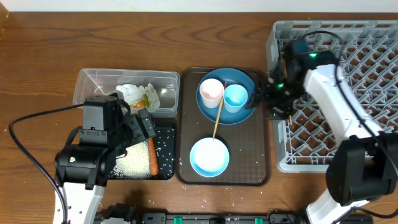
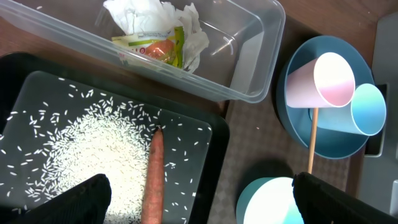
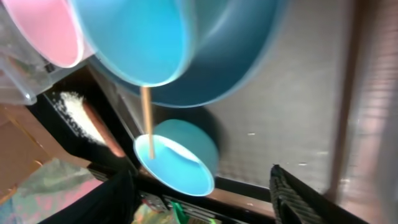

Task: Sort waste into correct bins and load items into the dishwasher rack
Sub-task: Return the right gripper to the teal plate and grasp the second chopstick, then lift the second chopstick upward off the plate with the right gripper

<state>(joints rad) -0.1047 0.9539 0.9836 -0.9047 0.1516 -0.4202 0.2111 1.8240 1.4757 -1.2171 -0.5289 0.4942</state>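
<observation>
Warm brown wood grain across the table. At three o'clock, grey lattice of the dishwasher rack. Toward centre, dark brown finely woven serving tray under a deep blue plate, pink cup, light-blue cup, pale tan chopstick, and at six o'clock a pale blue-white bowl. At nine o'clock, clear tub with white paper and green-yellow wrapper touched with orange; black tray speckled with white rice, orange carrot.
</observation>
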